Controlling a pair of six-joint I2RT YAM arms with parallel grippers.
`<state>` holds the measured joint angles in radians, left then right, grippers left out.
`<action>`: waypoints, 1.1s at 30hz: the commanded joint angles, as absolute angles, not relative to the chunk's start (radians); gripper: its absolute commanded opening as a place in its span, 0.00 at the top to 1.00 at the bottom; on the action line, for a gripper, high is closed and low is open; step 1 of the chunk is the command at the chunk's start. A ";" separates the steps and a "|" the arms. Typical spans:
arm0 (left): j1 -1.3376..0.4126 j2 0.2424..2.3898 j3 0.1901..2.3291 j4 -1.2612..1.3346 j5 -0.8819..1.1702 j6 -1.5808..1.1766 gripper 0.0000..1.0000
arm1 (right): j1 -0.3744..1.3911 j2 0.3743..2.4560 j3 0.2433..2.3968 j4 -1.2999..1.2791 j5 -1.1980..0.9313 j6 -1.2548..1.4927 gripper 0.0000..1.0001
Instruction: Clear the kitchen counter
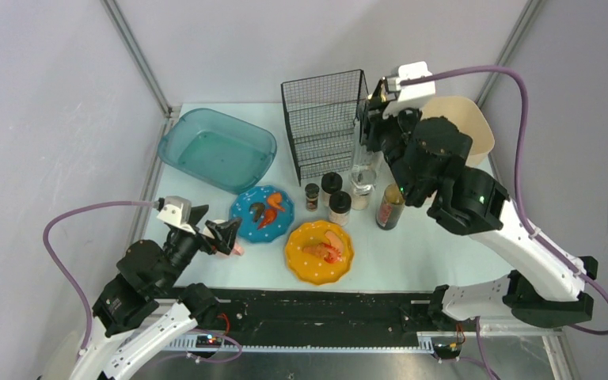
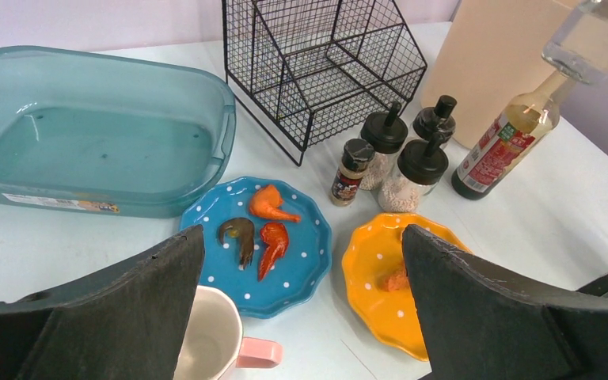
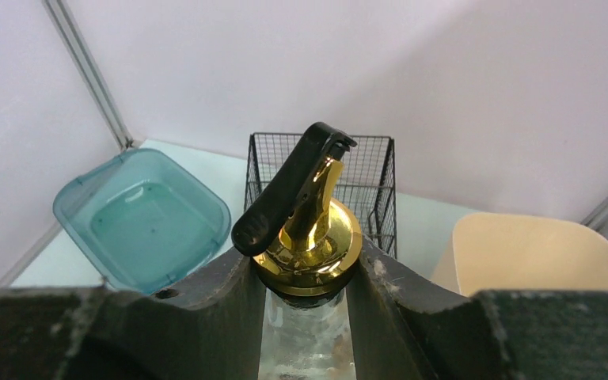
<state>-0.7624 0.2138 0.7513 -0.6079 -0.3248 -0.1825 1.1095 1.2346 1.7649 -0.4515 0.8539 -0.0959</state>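
Two plates, four seasoning jars; left fingers apart, right fingers clamped on glass bottle.

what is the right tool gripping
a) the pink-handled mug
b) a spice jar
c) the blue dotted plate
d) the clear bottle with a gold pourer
d: the right wrist view shows the right tool with both fingers pressed on the neck of the clear bottle, just under its gold pourer.

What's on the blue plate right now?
On the blue plate lie three bits of food: an orange piece, a red piece and a dark curled piece. In the left wrist view the cup hides the plate's near rim.
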 commanded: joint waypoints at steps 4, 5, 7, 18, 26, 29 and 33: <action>-0.753 0.214 0.752 -0.582 -0.288 -0.160 0.02 | 0.927 1.298 1.901 -0.353 0.667 -0.119 1.00; -0.752 0.215 0.753 -0.581 -0.287 -0.160 0.02 | 0.902 1.306 1.903 -0.344 0.652 -0.115 1.00; -0.752 0.217 0.751 -0.583 -0.285 -0.161 0.02 | 0.859 1.329 1.908 -0.311 0.605 -0.127 1.00; -0.751 0.233 0.753 -0.583 -0.245 -0.160 0.02 | 0.657 1.462 1.902 -0.034 0.357 -0.182 1.00; -0.752 0.229 0.751 -0.581 -0.248 -0.160 0.02 | 0.551 1.589 1.924 0.197 0.183 -0.194 1.00; -0.751 0.234 0.752 -0.583 -0.246 -0.160 0.02 | 0.514 1.653 1.985 0.231 0.113 -0.168 1.00; -0.750 0.236 0.752 -0.582 -0.242 -0.160 0.02 | 0.474 1.747 2.036 0.323 0.070 -0.152 1.00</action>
<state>-0.7589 0.2161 0.7513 -0.6079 -0.2573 -0.1822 0.5068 1.6981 1.9297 0.0792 0.1646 -0.1650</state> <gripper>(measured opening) 0.985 0.410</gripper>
